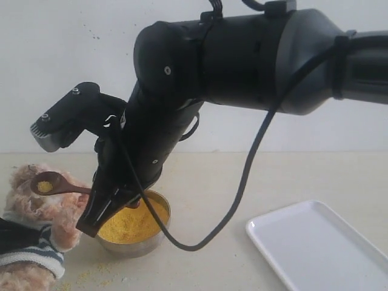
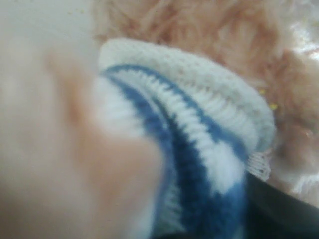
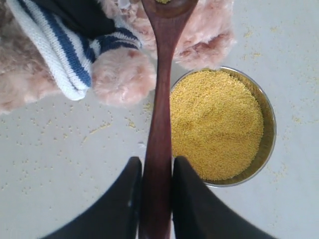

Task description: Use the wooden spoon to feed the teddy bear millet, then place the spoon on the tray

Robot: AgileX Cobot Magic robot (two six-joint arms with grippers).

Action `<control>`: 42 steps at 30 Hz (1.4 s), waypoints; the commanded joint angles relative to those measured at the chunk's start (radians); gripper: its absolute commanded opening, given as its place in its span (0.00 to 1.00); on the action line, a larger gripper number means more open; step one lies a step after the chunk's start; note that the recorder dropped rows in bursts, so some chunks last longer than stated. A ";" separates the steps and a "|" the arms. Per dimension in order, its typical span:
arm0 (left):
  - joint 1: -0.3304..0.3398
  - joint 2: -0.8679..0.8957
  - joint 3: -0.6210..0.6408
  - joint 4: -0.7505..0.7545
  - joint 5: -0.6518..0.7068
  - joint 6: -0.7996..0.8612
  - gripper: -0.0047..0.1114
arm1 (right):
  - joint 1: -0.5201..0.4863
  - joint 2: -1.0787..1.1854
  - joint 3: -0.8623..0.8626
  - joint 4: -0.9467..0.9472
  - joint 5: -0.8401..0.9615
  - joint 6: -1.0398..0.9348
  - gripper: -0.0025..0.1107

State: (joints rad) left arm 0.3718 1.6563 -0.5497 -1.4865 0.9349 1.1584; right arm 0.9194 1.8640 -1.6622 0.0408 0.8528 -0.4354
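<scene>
The slim dark reddish-brown wooden spoon [image 3: 160, 99] was gripped by its handle in the closed right end effector [image 3: 155, 169], at the rim of the round steel bowl [image 3: 269, 124] of yellow millet [image 3: 214, 124]. Its grain-laden tip was held at the fluffy light-brown teddy bear [image 1: 27, 209] beside the bowl. The flat white rectangular tray [image 1: 315, 245] lay well apart from the bowl. The left end effector's state could not be told.
</scene>
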 commanded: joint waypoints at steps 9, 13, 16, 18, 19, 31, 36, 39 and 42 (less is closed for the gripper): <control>0.003 -0.005 0.003 -0.023 0.025 0.025 0.08 | 0.116 -0.003 -0.004 -0.396 -0.059 0.159 0.02; 0.003 -0.005 0.003 -0.022 0.025 0.025 0.08 | 0.133 0.011 -0.004 -0.449 -0.057 0.176 0.02; 0.003 -0.005 0.003 -0.021 0.030 0.025 0.08 | 0.140 0.034 -0.004 -0.485 -0.042 0.193 0.02; 0.003 -0.005 0.003 -0.021 0.032 0.025 0.08 | 0.148 0.055 -0.004 -0.510 -0.032 0.202 0.02; 0.003 -0.005 0.003 -0.021 0.032 0.025 0.08 | 0.156 0.066 -0.004 -0.534 -0.027 0.216 0.02; 0.003 -0.005 0.003 -0.021 0.032 0.025 0.08 | 0.234 0.112 -0.001 -0.847 0.003 0.452 0.02; 0.003 -0.005 0.003 -0.021 0.032 0.025 0.08 | 0.258 0.112 -0.001 -0.941 0.050 0.469 0.02; 0.003 -0.005 0.003 -0.019 0.032 0.025 0.08 | 0.274 0.112 -0.001 -0.978 0.065 0.473 0.02; 0.003 -0.005 0.003 -0.019 0.032 0.025 0.08 | 0.286 0.114 -0.001 -1.010 0.075 0.484 0.02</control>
State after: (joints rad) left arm 0.3718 1.6563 -0.5497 -1.4923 0.9438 1.1771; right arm 1.1947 1.9820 -1.6622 -0.9312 0.9131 0.0301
